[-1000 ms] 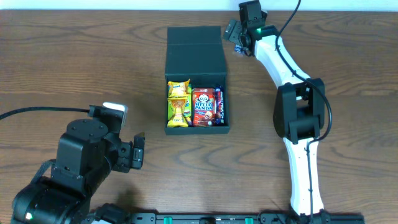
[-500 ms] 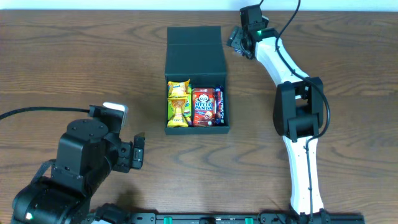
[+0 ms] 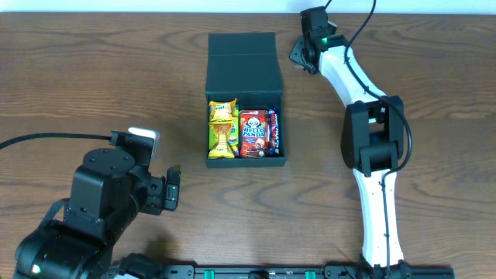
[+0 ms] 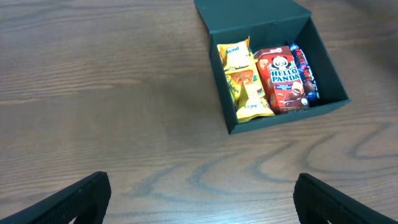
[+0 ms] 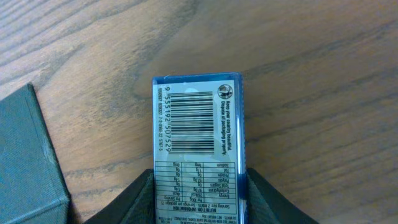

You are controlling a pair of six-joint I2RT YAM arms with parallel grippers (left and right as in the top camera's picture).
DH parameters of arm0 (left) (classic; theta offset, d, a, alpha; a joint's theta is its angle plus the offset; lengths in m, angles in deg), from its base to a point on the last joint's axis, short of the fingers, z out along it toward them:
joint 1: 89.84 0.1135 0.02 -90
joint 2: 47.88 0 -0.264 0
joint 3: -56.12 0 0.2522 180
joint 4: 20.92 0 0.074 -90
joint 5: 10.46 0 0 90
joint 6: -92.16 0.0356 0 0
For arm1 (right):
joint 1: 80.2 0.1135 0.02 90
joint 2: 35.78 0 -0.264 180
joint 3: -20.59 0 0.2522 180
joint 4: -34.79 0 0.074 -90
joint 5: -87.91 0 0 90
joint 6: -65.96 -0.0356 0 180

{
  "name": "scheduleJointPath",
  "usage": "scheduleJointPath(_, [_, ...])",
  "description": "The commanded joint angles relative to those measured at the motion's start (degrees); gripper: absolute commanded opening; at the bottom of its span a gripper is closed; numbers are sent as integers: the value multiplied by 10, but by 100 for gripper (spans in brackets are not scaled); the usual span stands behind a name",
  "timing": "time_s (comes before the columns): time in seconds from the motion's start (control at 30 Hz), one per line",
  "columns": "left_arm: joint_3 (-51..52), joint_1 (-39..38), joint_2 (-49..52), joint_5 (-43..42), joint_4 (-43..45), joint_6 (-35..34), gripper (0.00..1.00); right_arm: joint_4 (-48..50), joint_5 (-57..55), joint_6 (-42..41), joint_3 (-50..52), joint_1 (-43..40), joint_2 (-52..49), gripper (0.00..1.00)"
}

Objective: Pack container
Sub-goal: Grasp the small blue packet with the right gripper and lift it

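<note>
The black container (image 3: 243, 66) lies open at the table's middle back, its lid flap (image 4: 249, 9) folded away. Inside it are yellow snack packets (image 3: 222, 128), a red Hello Panda box (image 3: 253, 133) and a blue packet (image 3: 273, 130). My right gripper (image 3: 297, 53) is just right of the lid's far corner. In the right wrist view its fingers (image 5: 144, 190) press both long sides of a blue packet (image 5: 198, 124) that lies barcode-up on the wood, so the right gripper (image 5: 200, 182) is shut on it. My left gripper (image 4: 202, 194) hangs open over bare wood in front of the container (image 4: 283, 118).
The container's corner (image 5: 28, 155) sits close to the left of the held packet. The right arm (image 3: 372, 147) runs along the table's right side. The left arm's bulk (image 3: 101, 201) fills the front left corner.
The right gripper has shifted slightly to the right beside the lid and its jaws have come together onto the blue packet. The left arm and the container have not moved.
</note>
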State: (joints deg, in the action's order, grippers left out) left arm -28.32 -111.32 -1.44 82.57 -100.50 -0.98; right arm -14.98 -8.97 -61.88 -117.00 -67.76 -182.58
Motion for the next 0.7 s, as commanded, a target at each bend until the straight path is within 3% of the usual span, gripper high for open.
scheduleJointPath(0.0, [2,1,0,5,-2,-2,95,-16,-2,2,-6,-11,-15,37])
scheduleJointPath(0.3, [2,1,0,5,-2,-3,95,-48,-2,32,-17,-12,-10,18])
scheduleJointPath(0.47, [2,1,0,5,-2,-2,95,-119,-2,33,-65,-12,-4,2])
scheduleJointPath(0.67, [2,1,0,5,-2,-2,95,-218,11,61,-138,-11,7,1])
